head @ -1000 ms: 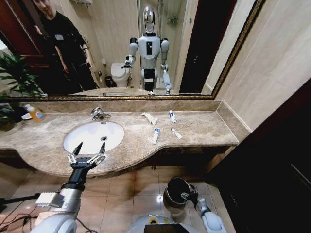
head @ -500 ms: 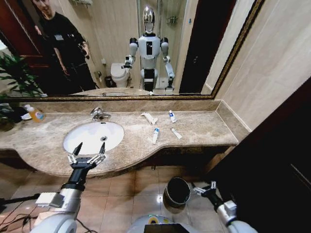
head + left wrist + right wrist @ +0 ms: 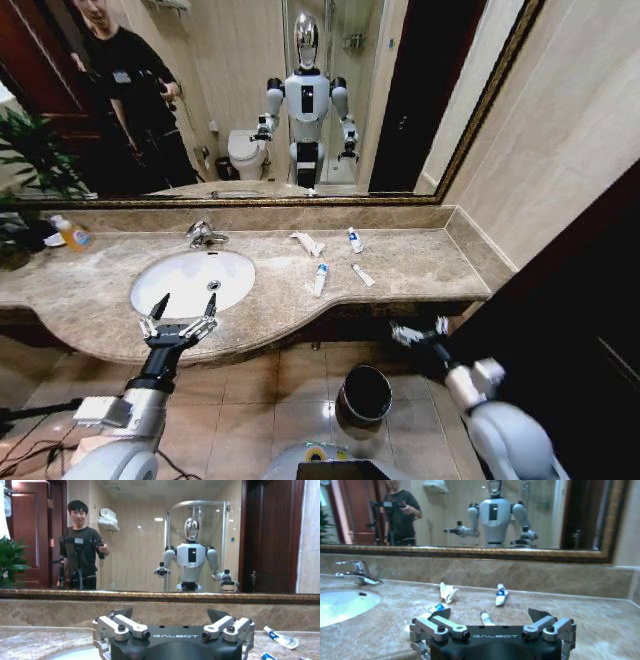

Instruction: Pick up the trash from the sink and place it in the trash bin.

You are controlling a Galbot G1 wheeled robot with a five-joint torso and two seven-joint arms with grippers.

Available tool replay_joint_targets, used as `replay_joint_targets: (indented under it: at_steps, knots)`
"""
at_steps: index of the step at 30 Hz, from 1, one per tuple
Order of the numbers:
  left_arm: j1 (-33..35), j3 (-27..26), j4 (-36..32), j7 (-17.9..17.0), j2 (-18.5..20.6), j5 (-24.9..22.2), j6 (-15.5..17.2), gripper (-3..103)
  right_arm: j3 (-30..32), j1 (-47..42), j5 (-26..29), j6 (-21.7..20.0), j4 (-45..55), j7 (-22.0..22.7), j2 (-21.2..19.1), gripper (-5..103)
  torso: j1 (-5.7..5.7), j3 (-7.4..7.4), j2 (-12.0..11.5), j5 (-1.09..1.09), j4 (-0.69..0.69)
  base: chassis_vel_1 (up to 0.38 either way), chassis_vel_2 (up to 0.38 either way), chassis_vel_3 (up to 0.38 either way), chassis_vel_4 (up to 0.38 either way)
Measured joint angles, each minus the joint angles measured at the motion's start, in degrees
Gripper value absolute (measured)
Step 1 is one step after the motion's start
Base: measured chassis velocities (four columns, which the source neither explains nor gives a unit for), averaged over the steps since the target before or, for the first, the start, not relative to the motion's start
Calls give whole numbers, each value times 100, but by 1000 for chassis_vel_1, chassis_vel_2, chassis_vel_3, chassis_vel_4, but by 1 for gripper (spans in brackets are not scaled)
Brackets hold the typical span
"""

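The trash lies on the beige countertop to the right of the white sink (image 3: 175, 290), not in the basin: a white packet (image 3: 308, 243) (image 3: 447, 591) and three small white tubes, one with a blue cap (image 3: 354, 240) (image 3: 320, 279) (image 3: 363, 275). The dark round trash bin (image 3: 366, 394) stands on the floor below the counter's front edge. My left gripper (image 3: 187, 300) (image 3: 170, 612) hangs open at the basin's front rim, holding nothing. My right gripper (image 3: 418, 328) (image 3: 490, 612) is open and empty, raised above counter height right of the bin and facing the tubes.
A chrome tap (image 3: 205, 235) stands behind the basin. An orange soap bottle (image 3: 72, 234) and a plant (image 3: 25, 160) sit at the far left. A large mirror (image 3: 420, 100) backs the counter. A dark door (image 3: 580, 330) closes off the right side.
My right arm has lifted from the trash bin's rim up above counter height. The left arm has stayed where it was.
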Motion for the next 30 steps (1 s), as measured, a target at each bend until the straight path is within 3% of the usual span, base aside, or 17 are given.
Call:
replay_joint_targets:
  at_steps: [5,12,21,30]
  knots:
    - [0,0,0,0,0,1,0,100,-80,714,583,-374,-481,-144,-475,100,0,0,0,1,0,0,0,0,0]
    - [0,0,0,0,0,0,0,100,-337,1645,981,-492,-1484,-1152,-1166,100,0,0,0,1,-1,0,0,0,0]
    - [0,0,0,0,0,0,0,100,-1104,2698,1093,-582,-1998,-911,-1258,100,0,0,0,-2,0,0,0,0,0]
    - [0,0,0,0,0,0,0,100,-2042,3593,1049,-701,-2663,-818,-976,100,0,0,0,-1,0,0,0,0,0]
